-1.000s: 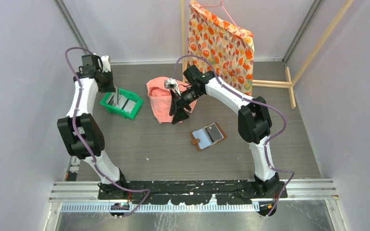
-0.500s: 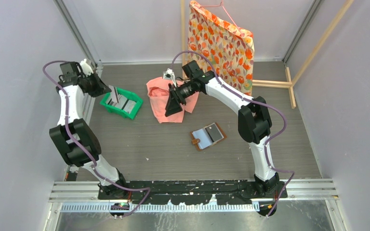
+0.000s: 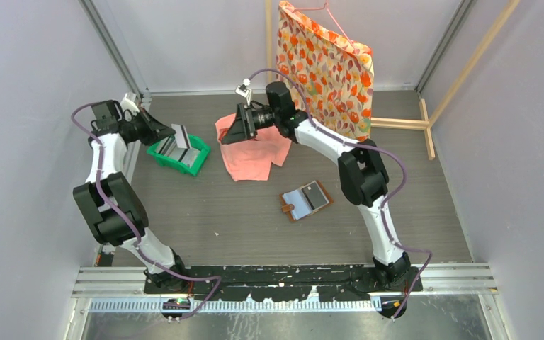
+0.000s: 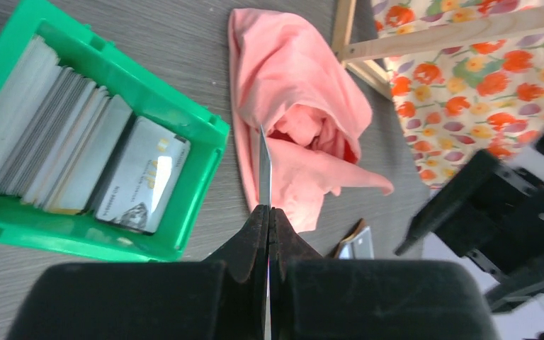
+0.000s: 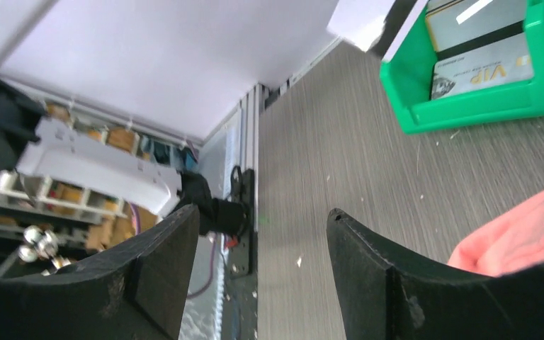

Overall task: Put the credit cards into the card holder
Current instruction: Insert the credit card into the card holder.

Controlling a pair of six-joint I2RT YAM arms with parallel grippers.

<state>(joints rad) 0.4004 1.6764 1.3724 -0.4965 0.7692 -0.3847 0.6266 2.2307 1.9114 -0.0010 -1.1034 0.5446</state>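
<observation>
My left gripper (image 3: 169, 134) is shut on one grey credit card (image 3: 182, 136), holding it just above the green tray (image 3: 197, 164). The left wrist view shows that card (image 4: 264, 166) edge-on, rising from the closed fingertips (image 4: 258, 221). More credit cards (image 4: 53, 152) stand and lie in the tray. The card holder (image 3: 306, 201), brown with pale grey pockets, lies open on the table to the right. My right gripper (image 3: 231, 132) hangs open and empty over the pink cloth's far edge, pointing left toward the tray. Its fingers (image 5: 161, 263) frame bare table.
A crumpled pink cloth (image 3: 255, 154) lies between the tray and the card holder. A floral fabric (image 3: 326, 64) hangs on a wooden frame (image 3: 397, 123) at the back right. Grey walls close in both sides.
The left gripper has lifted a card out of the tray and tilted it to the right. The right gripper swung up and left from above the cloth, now pointing at the tray.
</observation>
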